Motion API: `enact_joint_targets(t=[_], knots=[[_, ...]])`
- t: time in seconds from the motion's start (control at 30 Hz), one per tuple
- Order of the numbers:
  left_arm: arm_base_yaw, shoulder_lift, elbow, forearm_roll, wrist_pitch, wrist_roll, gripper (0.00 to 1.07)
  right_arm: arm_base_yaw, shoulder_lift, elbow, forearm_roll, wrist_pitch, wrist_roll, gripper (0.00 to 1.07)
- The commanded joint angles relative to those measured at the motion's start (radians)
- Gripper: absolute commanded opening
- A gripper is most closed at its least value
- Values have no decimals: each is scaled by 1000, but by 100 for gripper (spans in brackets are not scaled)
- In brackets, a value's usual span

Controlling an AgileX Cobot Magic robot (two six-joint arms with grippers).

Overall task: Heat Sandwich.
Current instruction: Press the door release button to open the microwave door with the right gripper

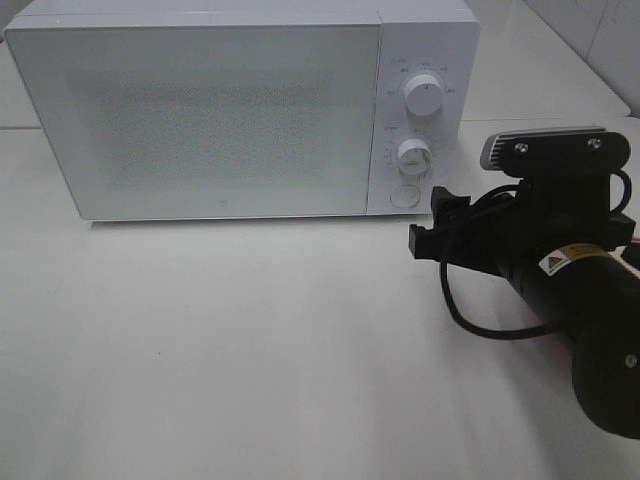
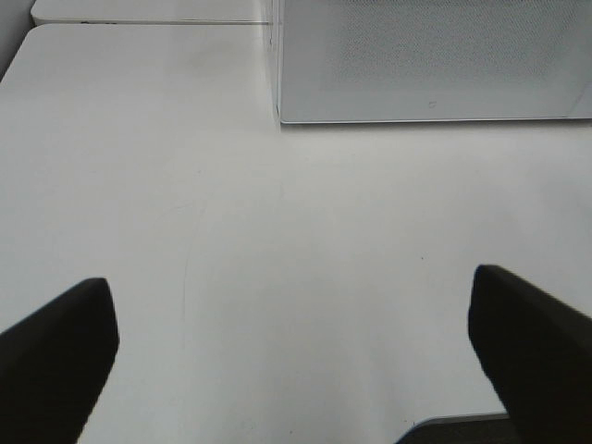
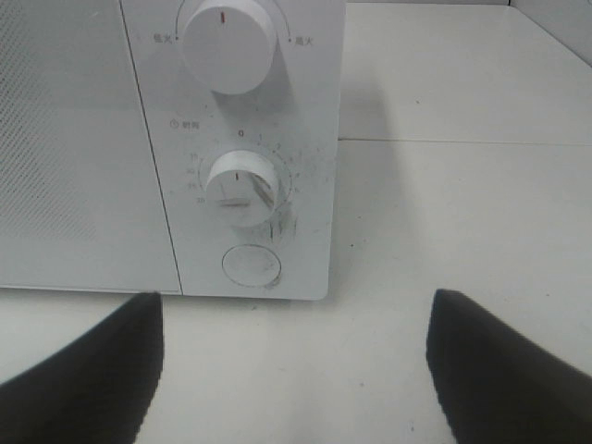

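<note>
Since the door [image 1: 215, 120] of the white microwave oven [image 1: 250, 12] is shut and its dotted window lets nothing be seen through it, where the sandwich lies cannot be told from any view. The oven is set well back on the white table [image 1: 250, 350], its front edge parallel to the table's near side, and a broad bare stretch of table is left in front of it and to its left. To the oven's right a narrower strip of table is left, crossed by a joint [image 3: 462, 141] between two table tops. The right gripper [image 1: 430, 222] is held just off the oven's lower right corner, facing the control panel [image 3: 240, 139], with its jaws spread and nothing between them; a black cable [image 1: 470, 315] is looped under the arm. The left gripper [image 2: 296, 370] (seen only from its own wrist camera) is held low over bare table in front of the oven's left corner, jaws likewise wide apart and empty. On the panel, the upper knob [image 3: 227, 42] is flanked by Chinese characters, 低火 on one side and 高火 on the other, and carries a red index line. The lower knob [image 3: 239, 185] is ringed by a numbered scale with 0 at its top, and further small characters are printed above it, too fine to be read surely. A plain round button [image 3: 252, 265] is placed beneath. A tiny mark at the door's lower middle cannot be read. A yellow triangle warning label [image 1: 553, 263] is fixed on the right arm.
</note>
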Motion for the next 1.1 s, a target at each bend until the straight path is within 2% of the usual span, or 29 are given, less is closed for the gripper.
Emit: enact_joint_targets(t=[0.03, 0.1, 0.37, 0.5, 0.6, 0.67, 0.8, 0.97, 1.07, 1.1], knots=[[-5, -26, 2, -4, -5, -8, 98, 32, 10, -14, 47, -17, -30, 76], [-5, -26, 2, -4, -5, -7, 98, 58, 15, -22, 69, -20, -32, 76], [-5, -26, 2, -4, -5, -7, 98, 60, 15, -22, 69, -26, -18, 75], [-5, -26, 2, -4, -5, -7, 98, 60, 15, -22, 68, -28, 67, 75], [-5, -26, 2, -4, -5, -7, 98, 60, 15, -22, 68, -27, 264, 75], [-5, -26, 2, -4, -5, -7, 98, 60, 15, -22, 68, -27, 301, 75], [-5, -26, 2, -4, -5, -7, 98, 60, 15, -22, 68, -27, 699, 73], [-5, -26, 2, -4, -5, -7, 98, 60, 15, -22, 68, -15, 884, 67], [-5, -26, 2, -4, -5, -7, 98, 60, 15, -22, 67, 13, 1087, 57], [-5, -26, 2, -4, -5, -7, 98, 60, 15, -22, 67, 29, 1182, 50]])
